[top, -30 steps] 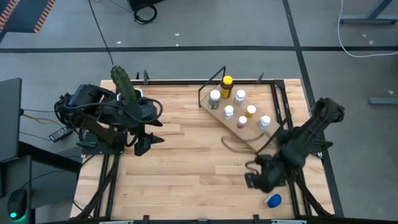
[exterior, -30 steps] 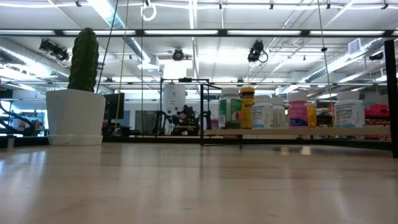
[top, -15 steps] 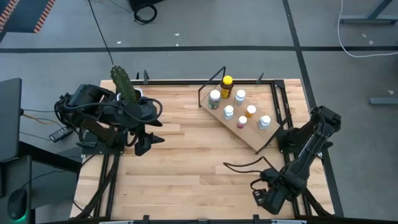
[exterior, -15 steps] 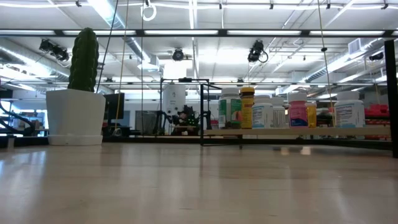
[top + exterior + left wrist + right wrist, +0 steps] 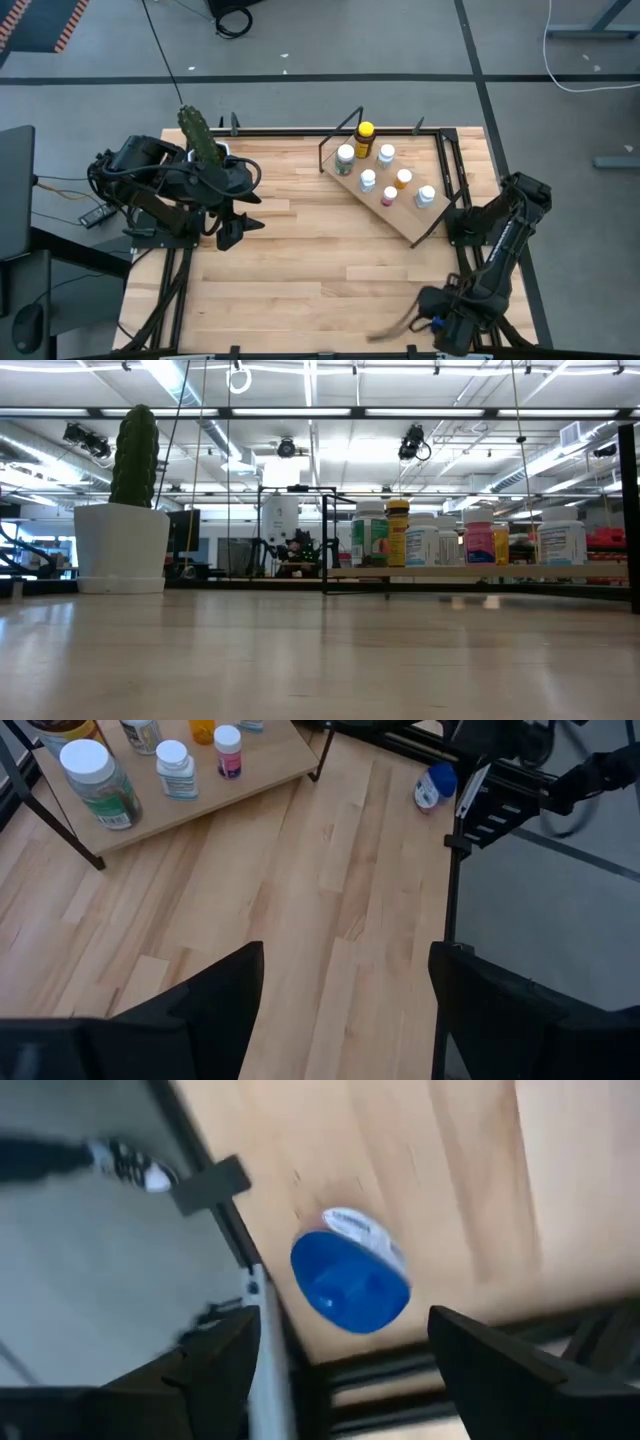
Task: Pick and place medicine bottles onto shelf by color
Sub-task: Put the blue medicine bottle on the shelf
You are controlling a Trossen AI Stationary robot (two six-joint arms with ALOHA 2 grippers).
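Spanning most of the high view, the light-wood plank tabletop (image 5: 300,260) is bordered by a black metal frame. The flat light-wood shelf on a thin black frame (image 5: 395,190) is set at an angle in the far right part of the table. Seven small round medicine bottles (image 5: 385,172) are seen standing on it: a yellow-capped amber one (image 5: 364,139) at the far end, a green-labelled white-capped one (image 5: 345,159) just beside it, then further white-, orange- and pink-capped ones. Labels are carried by the bottles in the low view, but no writing can be read.

A white pot holding a green cactus (image 5: 200,140) is placed at the far left corner, near the left arm. The left gripper (image 5: 345,1010) is held above the table's left side, its dark fingers spread wide apart with nothing between them.

The right gripper (image 5: 340,1370) is positioned over the near right corner of the table, fingers likewise spread and empty. A blue-capped bottle with a white label (image 5: 352,1278) is lying on its side on the tabletop just beyond them, close to the table's edge and well apart from the shelf; its label is too blurred to be read. The same bottle (image 5: 434,786) is visible in the left wrist view.
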